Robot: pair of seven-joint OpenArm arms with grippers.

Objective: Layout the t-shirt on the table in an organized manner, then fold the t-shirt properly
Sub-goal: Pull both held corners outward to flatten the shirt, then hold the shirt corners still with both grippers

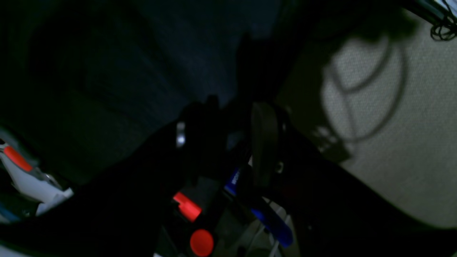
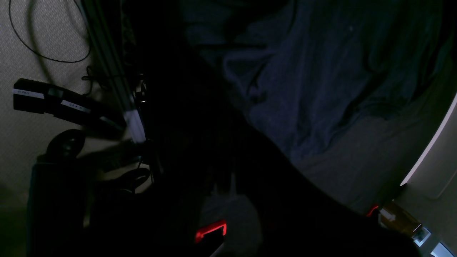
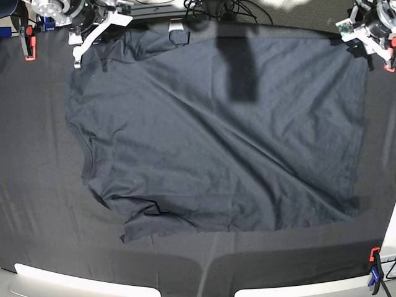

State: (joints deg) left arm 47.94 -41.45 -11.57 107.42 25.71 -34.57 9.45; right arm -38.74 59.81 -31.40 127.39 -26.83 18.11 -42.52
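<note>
One shirt (image 3: pixel 216 142) is lying spread across most of the worktop (image 3: pixel 37 204), collar side toward the left and hem toward the right, with a sleeve bunching into folds at the near left and another folding over at the far edge. Long diagonal creases are running through the body, so the layout is looking only partly tidy. Thin, faintly shiny fabric like this is likely handling as light, limp and a little slippery: it should be dragging easily over the matte cloth but sagging and doubling wherever it is lifted by a single point. Pinching at an edge, such as a hem corner, shoulder seam or sleeve cuff, is probably giving a surer hold than the flat middle.

Both arms are sitting at the far corners, off the shirt. The right tool (image 3: pixel 77 59), at the far left, is standing closed and empty. The left tool (image 3: pixel 390 62), at the far right, is standing partly open.
</note>
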